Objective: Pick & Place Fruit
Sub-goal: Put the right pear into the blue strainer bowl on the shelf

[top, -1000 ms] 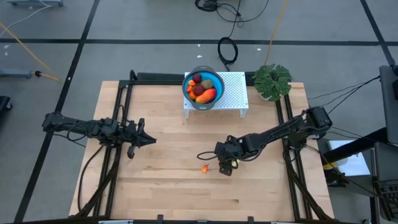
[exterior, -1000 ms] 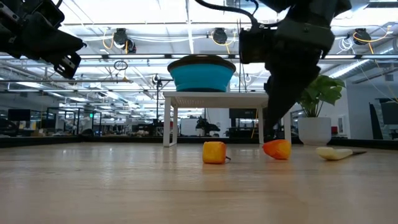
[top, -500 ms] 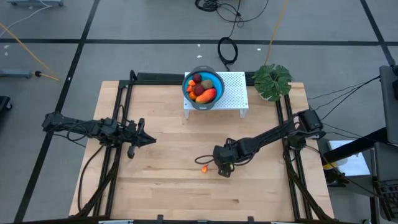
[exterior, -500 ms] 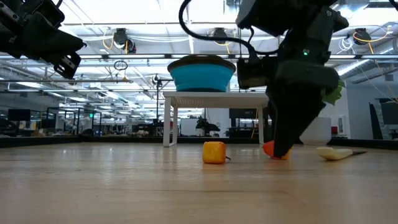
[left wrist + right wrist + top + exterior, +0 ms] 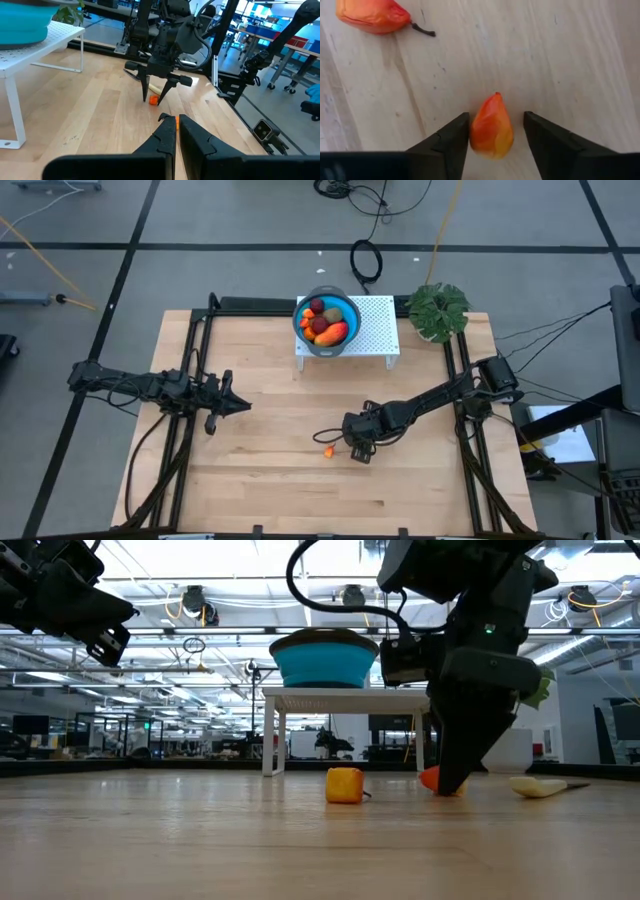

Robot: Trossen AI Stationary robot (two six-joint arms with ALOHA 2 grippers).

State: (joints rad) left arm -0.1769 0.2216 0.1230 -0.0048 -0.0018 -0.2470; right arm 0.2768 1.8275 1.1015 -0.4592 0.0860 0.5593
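The wooden counter (image 5: 250, 480) carries a white perforated stand (image 5: 375, 330) at its far edge, a potted plant (image 5: 437, 310) beside it, and two small orange fruit pieces (image 5: 345, 785) near the middle.

A pale wooden table (image 5: 260, 480) fills the middle of the grey tiled floor (image 5: 200, 270). At its far edge stands a small white perforated stand (image 5: 378, 330) on thin legs, with a blue bowl (image 5: 303, 332) sitting on top of it. Just beside the stand, at the table's far right corner, is a green leafy plant (image 5: 438, 310) in a white pot (image 5: 505, 750). A pale-bladed knife (image 5: 540, 786) lies flat on the wood. Black cables (image 5: 366, 258) coil on the floor beyond the table.
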